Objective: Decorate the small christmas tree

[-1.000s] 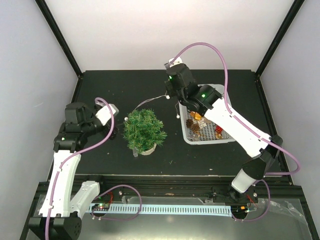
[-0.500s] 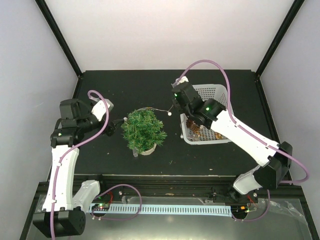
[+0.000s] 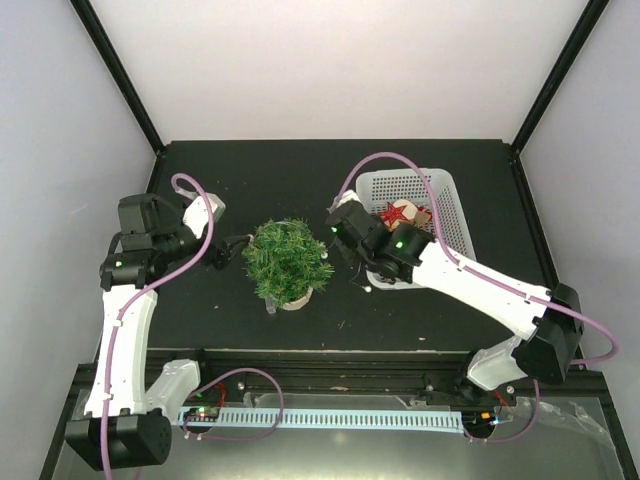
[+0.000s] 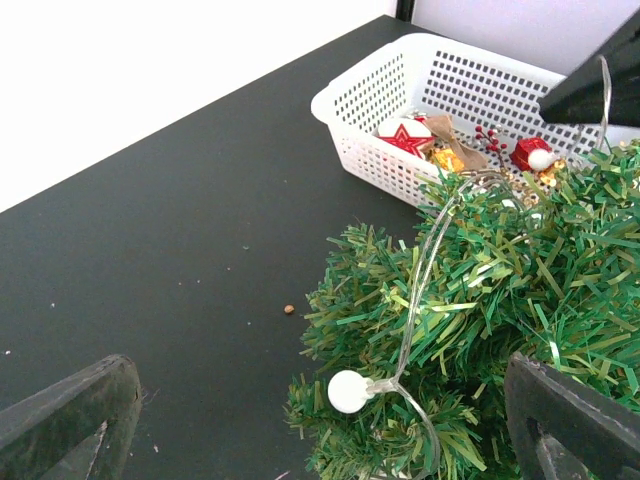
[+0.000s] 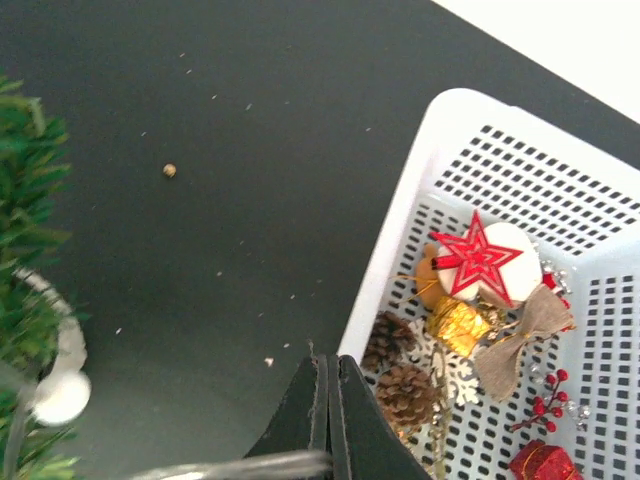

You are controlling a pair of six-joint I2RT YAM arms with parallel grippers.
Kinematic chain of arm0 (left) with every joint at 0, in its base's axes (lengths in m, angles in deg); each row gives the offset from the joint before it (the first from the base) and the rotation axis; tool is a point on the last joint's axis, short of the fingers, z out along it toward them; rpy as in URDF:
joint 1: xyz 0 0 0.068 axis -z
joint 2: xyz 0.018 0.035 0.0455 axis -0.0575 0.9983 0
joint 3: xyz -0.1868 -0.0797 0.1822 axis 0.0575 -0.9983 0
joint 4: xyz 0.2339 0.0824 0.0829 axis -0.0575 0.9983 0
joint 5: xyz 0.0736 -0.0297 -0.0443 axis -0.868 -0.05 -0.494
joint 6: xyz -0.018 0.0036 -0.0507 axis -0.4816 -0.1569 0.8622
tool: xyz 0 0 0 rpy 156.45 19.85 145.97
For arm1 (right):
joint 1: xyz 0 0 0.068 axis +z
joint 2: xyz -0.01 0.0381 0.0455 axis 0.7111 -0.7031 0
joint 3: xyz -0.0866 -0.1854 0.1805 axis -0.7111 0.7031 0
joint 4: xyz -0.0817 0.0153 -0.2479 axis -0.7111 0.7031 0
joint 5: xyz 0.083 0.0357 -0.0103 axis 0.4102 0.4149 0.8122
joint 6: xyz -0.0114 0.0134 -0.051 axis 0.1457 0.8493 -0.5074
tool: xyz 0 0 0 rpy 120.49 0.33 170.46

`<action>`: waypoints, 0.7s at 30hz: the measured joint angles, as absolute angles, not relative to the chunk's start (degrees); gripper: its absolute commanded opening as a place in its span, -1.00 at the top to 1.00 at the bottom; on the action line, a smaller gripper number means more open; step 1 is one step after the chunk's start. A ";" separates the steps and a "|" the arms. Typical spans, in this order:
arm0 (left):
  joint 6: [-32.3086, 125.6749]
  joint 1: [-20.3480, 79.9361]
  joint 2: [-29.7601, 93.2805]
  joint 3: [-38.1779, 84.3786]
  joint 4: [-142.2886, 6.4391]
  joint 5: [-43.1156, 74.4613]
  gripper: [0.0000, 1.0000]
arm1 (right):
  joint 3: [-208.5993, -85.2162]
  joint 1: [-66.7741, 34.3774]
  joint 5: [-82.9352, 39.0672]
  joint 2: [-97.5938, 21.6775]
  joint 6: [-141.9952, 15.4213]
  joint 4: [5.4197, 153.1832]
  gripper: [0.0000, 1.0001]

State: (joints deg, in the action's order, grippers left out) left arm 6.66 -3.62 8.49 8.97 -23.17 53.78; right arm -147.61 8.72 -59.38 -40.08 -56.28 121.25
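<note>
R gripper [image 5: 330, 405] pinched on clear-wire white-bulb light string [image 4: 420, 285]; L gripper [image 3: 228, 250] spread wide, empty. I'd keep tension gentle wrapping small bushy green xmas tree [image 3: 285, 262].

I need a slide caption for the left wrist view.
A light string draped over the small christmas tree, white ornament basket behind it.

right gripper [image 5: 328, 400] dropped from beyond the white basket [image 3: 440, 180] to 3 o'clock of the small christmas tree [image 3: 288, 260]. light string [image 4: 425, 270] went from stretched in the air to draped over the tree. red star [image 3: 395, 212] got uncovered. left gripper [image 3: 230, 250] stayed at 9 o'clock.
</note>
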 measured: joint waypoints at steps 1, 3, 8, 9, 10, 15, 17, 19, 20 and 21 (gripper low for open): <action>6.72 -3.65 8.49 8.97 -23.12 53.89 -0.98 | -147.32 9.55 -59.40 -40.05 -55.99 121.58 0.98; 6.85 -3.75 8.49 8.97 -23.06 54.00 -0.98 | -146.56 11.19 -59.38 -39.94 -55.40 122.08 0.98; 7.03 -3.78 8.49 8.97 -23.01 54.17 -0.98 | -145.49 15.62 -59.77 -39.03 -53.33 124.51 0.98; 7.09 -3.78 8.49 8.97 -23.01 54.17 -0.98 | -145.49 16.50 -59.86 -38.90 -53.04 124.86 0.98; 7.12 -3.78 8.49 8.97 -22.99 54.17 -0.98 | -145.49 17.74 -60.16 -38.74 -52.63 125.36 0.98; 7.33 -3.78 8.49 8.97 -22.99 54.20 -0.98 | -146.10 22.81 -61.41 -38.50 -50.57 128.44 0.98; 7.36 -3.78 8.49 8.97 -22.99 54.20 -0.98 | -146.80 24.41 -61.65 -38.50 -49.79 129.58 0.98; 7.38 -3.78 8.49 8.97 -22.99 54.20 -0.98 | -147.43 25.57 -61.85 -38.50 -49.11 130.45 0.98; 7.38 -3.78 8.47 8.97 -22.99 54.17 -0.98 | -147.63 26.18 -61.89 -38.50 -48.80 130.78 0.98; 7.40 -3.78 8.47 8.97 -22.99 54.17 -0.98 | -147.76 26.88 -61.93 -38.50 -48.47 131.15 0.98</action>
